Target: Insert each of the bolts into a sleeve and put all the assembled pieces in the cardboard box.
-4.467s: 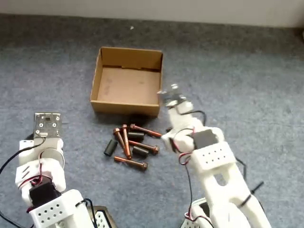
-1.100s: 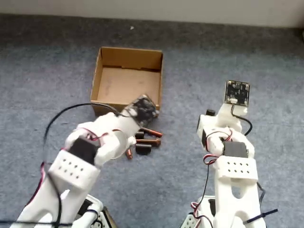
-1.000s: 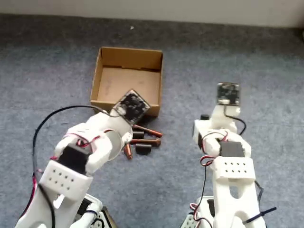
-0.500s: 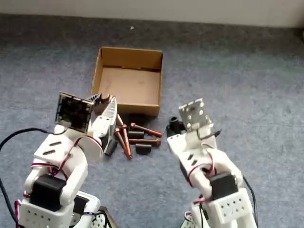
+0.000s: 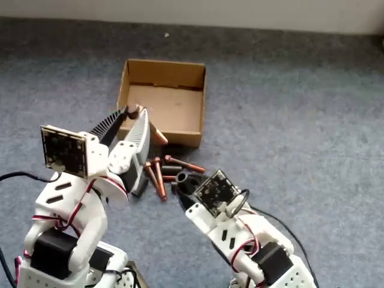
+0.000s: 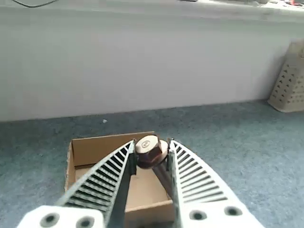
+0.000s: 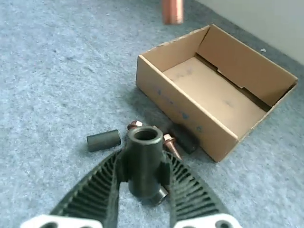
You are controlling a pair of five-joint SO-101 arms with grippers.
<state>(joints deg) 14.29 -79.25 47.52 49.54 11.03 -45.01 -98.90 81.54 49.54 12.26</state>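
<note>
Left end effector: raised above the carpeted surface, just in front of the cardboard box. Fingers are clamped on a copper bolt. From the left wrist view, the bolt sits head-up between the two ribbed fingers at the end effector. Its shaft slants down and away toward the box. From the high view, the shaft end hangs over the box's near wall.

Right end effector: low, near the loose pile, pointing toward the box. It is closed around a black sleeve. From the right wrist view, the sleeve is held between both fingers at the end effector, bore open toward the camera and tilted slightly upward. The lower end of the held bolt shows high above the carpet on the box's side.

Cardboard box: open top, upright, on the carpet beyond both arms; the right wrist view shows its inner floor.

Loose parts: several loose bolts lie on the carpet between the box and the arms, just in front of the box's near wall. One loose sleeve lies on its side apart from the box. Another dark sleeve rests near the foot of the box wall, beside two bolt heads.
</note>
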